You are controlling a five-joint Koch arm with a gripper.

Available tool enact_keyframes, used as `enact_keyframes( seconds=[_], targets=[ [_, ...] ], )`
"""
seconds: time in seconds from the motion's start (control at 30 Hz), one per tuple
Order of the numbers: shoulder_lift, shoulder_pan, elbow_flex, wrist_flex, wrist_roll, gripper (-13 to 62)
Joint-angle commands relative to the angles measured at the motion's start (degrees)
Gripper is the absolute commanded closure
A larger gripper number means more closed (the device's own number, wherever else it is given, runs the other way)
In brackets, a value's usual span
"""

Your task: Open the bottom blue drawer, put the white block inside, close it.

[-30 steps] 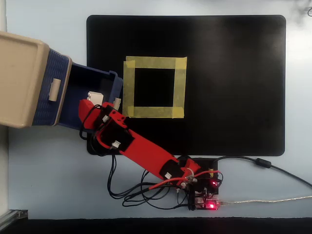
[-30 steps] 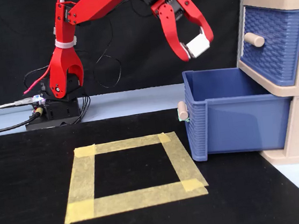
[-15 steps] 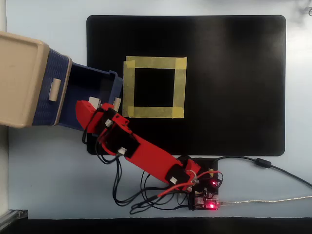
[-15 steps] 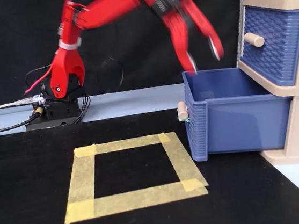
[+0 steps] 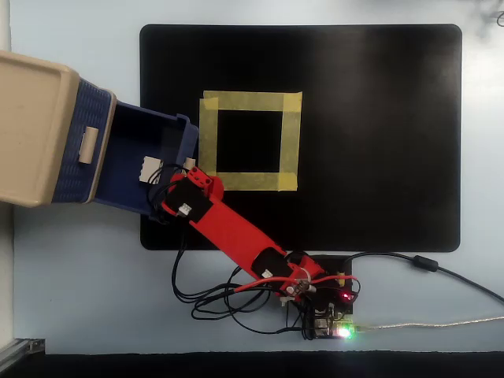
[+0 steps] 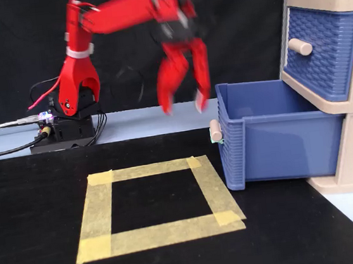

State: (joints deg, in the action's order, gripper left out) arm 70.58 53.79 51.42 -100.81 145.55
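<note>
- Two red fingers of our gripper (image 6: 181,108) are standing spread apart and, as far as we can tell, holding nothing; the side picture is blurring them.
- We are seeing the white block (image 5: 150,168) lying inside the bottom blue drawer (image 5: 134,126), at nine o'clock from the taped square (image 5: 249,141) in the overhead view.
- We are judging closing as the risk: pushing the drawer front off-centre could skew it, jam it or shove the beige cabinet (image 5: 35,130).

The pale blue worktop (image 5: 79,276) carries a black mat (image 5: 378,142) with a yellow tape square (image 5: 249,141), the beige cabinet (image 5: 31,130) at left, and wires (image 5: 441,272)
</note>
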Motion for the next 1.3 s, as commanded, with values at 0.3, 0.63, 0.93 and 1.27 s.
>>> enact_keyframes(
  seconds=[0.3,0.63,0.93,1.27],
  targets=[
    [-22.2,6.5,-32.3,16.5,5.4,15.2],
    [-31.2,6.4,-49.7,9.8,7.4,14.9],
    [7.6,-13.9,-27.9,-16.5,-12.1,15.5],
    [44.7,-50.0,41.2,-6.2,-61.1,15.5]
  ],
)
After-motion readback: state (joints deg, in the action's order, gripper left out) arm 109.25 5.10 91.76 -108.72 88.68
